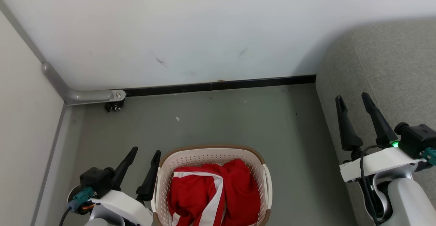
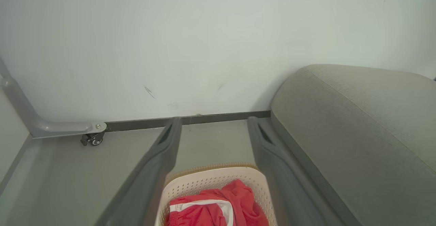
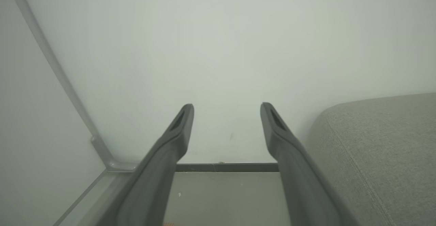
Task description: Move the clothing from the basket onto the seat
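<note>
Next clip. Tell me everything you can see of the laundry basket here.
The basket is cream-white plastic with rounded corners, walls pierced by small holes, a brown rim band and white side handles. It stands upright on the grey floor, its near end cut off by the head view's edge. Crumpled red and white clothing lies inside. The open left gripper is beside its left rim; contact cannot be told. The grey seat stands apart on its right.

White wall (image 1: 204, 31) w/ black skirting (image 1: 218, 85), grey-green floor (image 1: 221, 123), grey metal leg (image 1: 92, 96) + small caster (image 1: 115, 107) at left corner
</note>
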Robot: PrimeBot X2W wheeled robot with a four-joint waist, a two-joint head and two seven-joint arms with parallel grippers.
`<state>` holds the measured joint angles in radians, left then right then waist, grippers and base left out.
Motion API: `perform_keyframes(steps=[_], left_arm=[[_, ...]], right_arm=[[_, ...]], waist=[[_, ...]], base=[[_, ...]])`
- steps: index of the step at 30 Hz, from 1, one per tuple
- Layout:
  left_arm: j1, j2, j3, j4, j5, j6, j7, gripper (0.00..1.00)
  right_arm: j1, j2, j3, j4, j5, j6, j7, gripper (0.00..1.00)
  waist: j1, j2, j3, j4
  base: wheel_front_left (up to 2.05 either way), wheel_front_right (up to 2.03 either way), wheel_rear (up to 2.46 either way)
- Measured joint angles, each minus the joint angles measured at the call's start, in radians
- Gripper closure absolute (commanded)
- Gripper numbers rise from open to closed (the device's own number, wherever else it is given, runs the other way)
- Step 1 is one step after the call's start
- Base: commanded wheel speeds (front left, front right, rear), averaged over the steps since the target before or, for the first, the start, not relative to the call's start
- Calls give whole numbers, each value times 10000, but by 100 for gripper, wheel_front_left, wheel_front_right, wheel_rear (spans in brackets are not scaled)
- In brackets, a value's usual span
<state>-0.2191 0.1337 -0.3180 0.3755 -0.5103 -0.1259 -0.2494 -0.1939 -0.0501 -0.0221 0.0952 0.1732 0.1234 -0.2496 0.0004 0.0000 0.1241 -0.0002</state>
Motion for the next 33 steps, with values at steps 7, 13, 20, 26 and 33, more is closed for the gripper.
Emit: perform_keyframes(steps=[7,13,20,26,33], left_arm=[[-53,50,-422,288,-174,0,0,0],[-401,161,-777,548,-307,0,0,0],[-924,280,-1126,869,-566,0,0,0],[-1329,343,-1406,1267,-711,0,0,0],[-1845,353,-1622,1714,-932,0,21,0]], right_arm=[[-192,13,-46,-307,10,0,-4,0],[-465,21,-111,-650,13,0,-13,0],[-1054,23,-96,-1087,211,0,-15,0],[-1523,23,-29,-1375,362,0,-27,0],[-2124,12,159,-1672,414,0,-27,0]], waist=[[0,0,359,-28],[0,0,805,-76],[-1,0,1422,-159],[-1,0,1992,-251],[-1,0,2685,-371]], base=[[0,0,0],[0,0,0],[0,0,0],[0,0,0],[0,0,0]])
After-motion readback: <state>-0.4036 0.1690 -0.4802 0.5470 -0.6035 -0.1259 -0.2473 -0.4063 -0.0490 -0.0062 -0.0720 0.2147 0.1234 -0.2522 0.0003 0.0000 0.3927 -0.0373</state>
